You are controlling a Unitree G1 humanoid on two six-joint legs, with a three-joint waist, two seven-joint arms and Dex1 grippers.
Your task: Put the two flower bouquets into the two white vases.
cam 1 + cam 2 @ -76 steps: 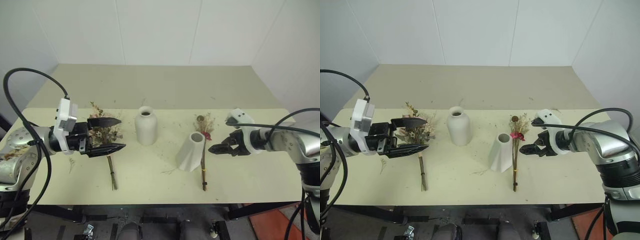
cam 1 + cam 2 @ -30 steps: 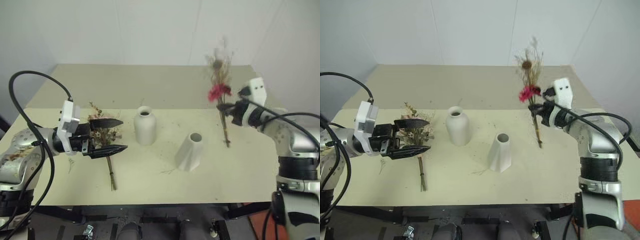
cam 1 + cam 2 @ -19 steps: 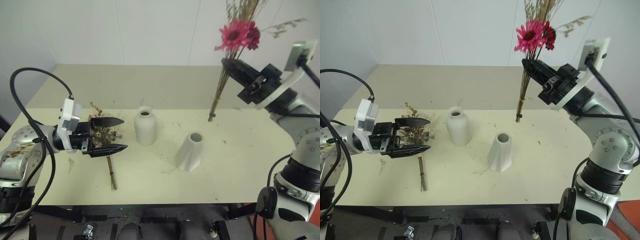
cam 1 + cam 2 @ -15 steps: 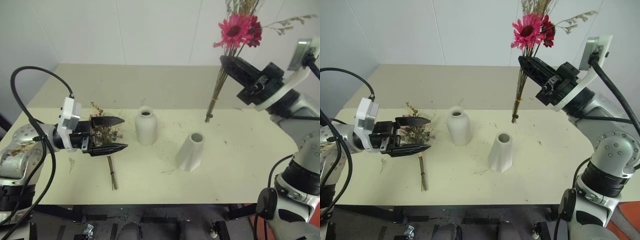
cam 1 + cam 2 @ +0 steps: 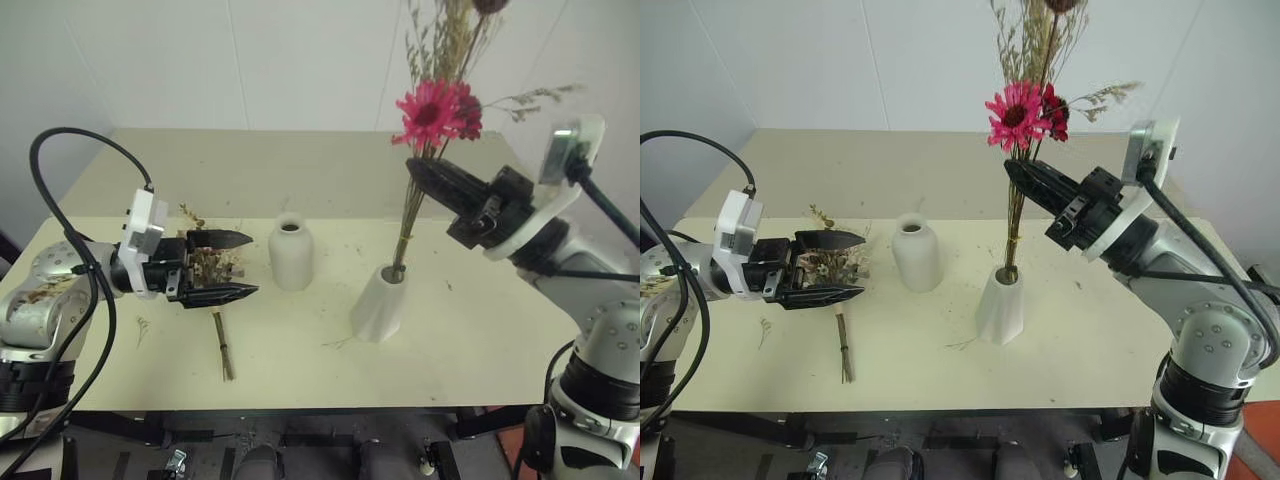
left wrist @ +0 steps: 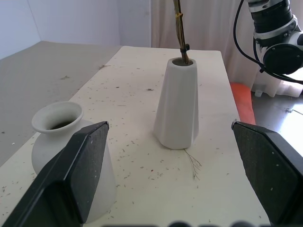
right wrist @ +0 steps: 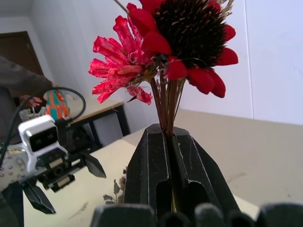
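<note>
Holding the red-daisy bouquet [image 5: 432, 110] upright, the right gripper [image 5: 420, 172] is clamped on its stems, and the stem ends stand in the mouth of the faceted vase [image 5: 380, 302]. Near this vase, on its left, stands the rounded vase [image 5: 290, 252]. Beyond the rounded vase the pale bouquet [image 5: 215, 290] lies on the table [image 5: 480, 340], with the left gripper [image 5: 240, 265] spread wide just over its blooms

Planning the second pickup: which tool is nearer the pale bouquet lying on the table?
Left. The left tool hovers open right over the pale bouquet. The right tool is across the table, shut on the red bouquet at the faceted vase.
</note>
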